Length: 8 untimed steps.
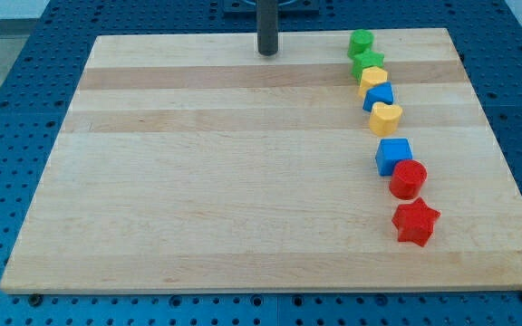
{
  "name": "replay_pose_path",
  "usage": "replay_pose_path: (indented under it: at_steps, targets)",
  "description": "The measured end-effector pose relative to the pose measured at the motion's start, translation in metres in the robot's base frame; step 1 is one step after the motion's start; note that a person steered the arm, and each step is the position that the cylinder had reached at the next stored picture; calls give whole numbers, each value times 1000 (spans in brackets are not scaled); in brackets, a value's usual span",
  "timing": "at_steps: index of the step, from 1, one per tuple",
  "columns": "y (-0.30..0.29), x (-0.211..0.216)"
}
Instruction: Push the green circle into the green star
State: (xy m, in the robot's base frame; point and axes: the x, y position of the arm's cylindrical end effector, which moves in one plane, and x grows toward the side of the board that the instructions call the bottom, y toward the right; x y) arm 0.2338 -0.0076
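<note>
Green circle (pixel 361 41) sits at the far end of a line of blocks down the table's (pixel 198 181) right side. Nearest the view's bottom lies the red star (pixel 415 222); farther up, the green star (pixel 368 62) appears to touch the circle from just below. My tip (pixel 267 52) rests well to the circle's left, at about its height. No jaws exist on this rod. A push downward from above the circle seems needed.

Smooth pale wooden board (pixel 243 163)
</note>
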Motion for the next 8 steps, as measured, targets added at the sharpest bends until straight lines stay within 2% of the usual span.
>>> replay_pose_path:
  at_steps: [3, 4, 5, 7, 8]
  targets:
    - [6, -6]
    - [40, -32]
    - [80, -41]
    - [83, -41]
    - [111, -42]
